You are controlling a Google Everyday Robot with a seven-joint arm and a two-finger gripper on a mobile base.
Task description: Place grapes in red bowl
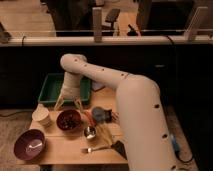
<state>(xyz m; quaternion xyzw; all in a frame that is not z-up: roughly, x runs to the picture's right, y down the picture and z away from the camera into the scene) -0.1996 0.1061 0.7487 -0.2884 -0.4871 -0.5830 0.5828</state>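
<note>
Jaws wide and empty, the gripper (68, 103) hovers over the round reddish-orange bowl (59, 121) in front of the green tray on the wooden table (65, 147), with the dark purple grape cluster (71, 120) inside, seemingly placed.

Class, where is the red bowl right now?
In the camera view the red bowl sits left of centre on the table, under the open gripper, between the beige cup and the metal cup.

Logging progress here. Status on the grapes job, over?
Gripper open, empty, above the red bowl. Grapes lying inside it. Metal cup beside the bowl, not blocking.
</note>
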